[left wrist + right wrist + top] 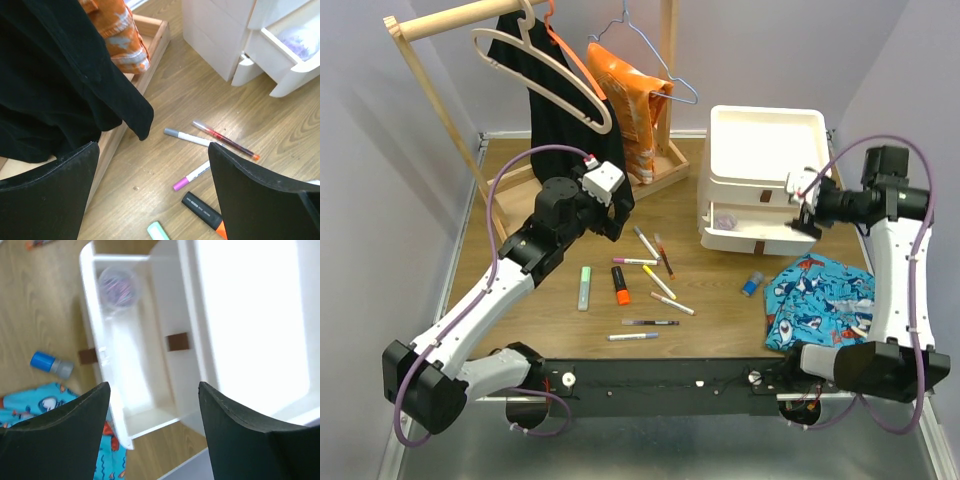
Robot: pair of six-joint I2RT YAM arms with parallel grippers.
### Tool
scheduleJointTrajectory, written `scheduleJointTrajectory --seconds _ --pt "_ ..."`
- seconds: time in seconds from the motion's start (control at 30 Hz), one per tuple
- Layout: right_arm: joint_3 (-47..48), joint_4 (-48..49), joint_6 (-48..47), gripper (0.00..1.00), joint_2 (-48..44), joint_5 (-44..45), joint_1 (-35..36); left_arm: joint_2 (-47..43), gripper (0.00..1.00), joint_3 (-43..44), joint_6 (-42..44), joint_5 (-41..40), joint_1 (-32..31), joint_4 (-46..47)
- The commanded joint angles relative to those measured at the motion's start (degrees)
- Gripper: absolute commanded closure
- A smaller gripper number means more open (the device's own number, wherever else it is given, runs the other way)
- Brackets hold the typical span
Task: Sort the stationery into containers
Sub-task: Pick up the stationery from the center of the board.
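My left fingers [252, 192] stand wide apart and grip nothing. They hang over the table [720, 310] beside the hem of a black garment [55, 75], which hangs from the wooden rack [432, 22] next to an orange garment [635, 95]. Most of the stationery lies loose on the table below and ahead of them. A grey-capped white pen [189, 137] and a red pen [225, 140] lie close together, and a purple-tipped marker [192, 176] lies near them. The 2 highlighters, the orange highlighter [620, 285] and the pale green highlighter [584, 288], lie side by side but apart. More thin pens are scattered nearer my bases. My right fingers [55, 432] are parted and empty, poised above the white drawer unit [765, 150] at the far right of the table. 1 drawer [127, 390] is pulled out, and a small clear pot [118, 286] sits in its far end. The rest of that drawer shows bare white. A blue-capped piece [752, 284] lies on the table between the unit and the blue shark-print cloth [820, 298].
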Motion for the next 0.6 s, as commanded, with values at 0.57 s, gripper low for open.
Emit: scheduleJointTrajectory --seconds 0.57 --pt "6.9 2.43 20.06 0.26 14.71 24.05 46.4 -2.4 0.01 -5.29 0.83 1.53 2.15 2.11"
